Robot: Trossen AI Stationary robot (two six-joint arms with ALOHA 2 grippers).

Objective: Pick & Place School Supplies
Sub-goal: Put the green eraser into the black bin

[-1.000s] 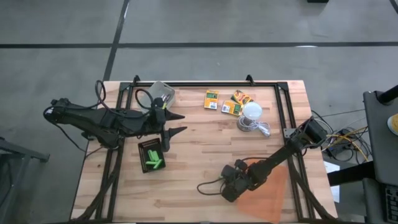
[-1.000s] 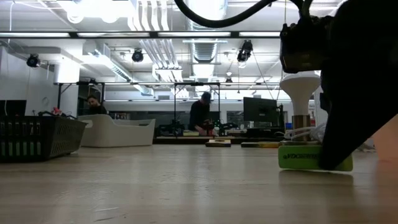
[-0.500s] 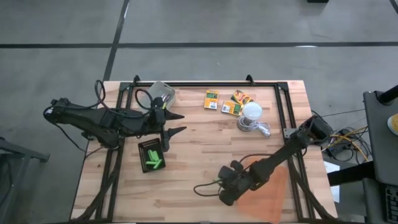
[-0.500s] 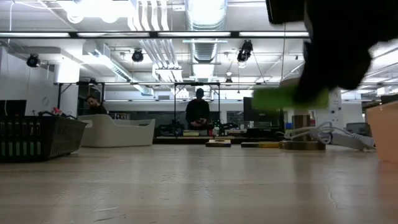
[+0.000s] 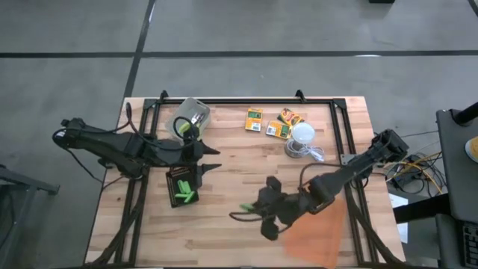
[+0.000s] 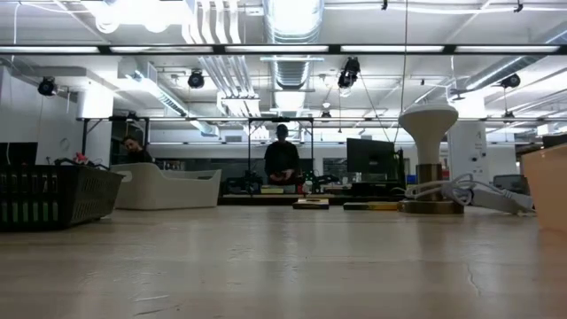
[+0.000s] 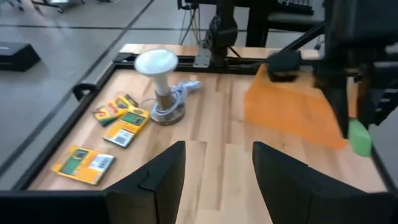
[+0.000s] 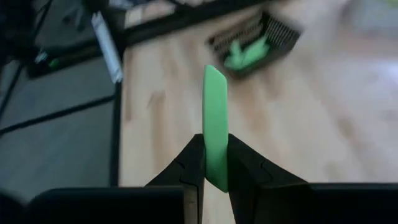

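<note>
Green stick [image 8: 215, 146] sits clamped in the right gripper [image 5: 249, 210], four o'clock of the tray [image 5: 181, 186]; left gripper [image 5: 211, 158] gapes, empty.

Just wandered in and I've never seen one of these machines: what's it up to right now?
The right gripper is shut on a green stick and carries it above the table, toward the black tray, which already holds other green sticks. The left gripper hangs open beside that tray, holding nothing. Three small orange-yellow boxes lie at the table's far side next to a white lamp, and an orange sheet lies near the right arm.
</note>
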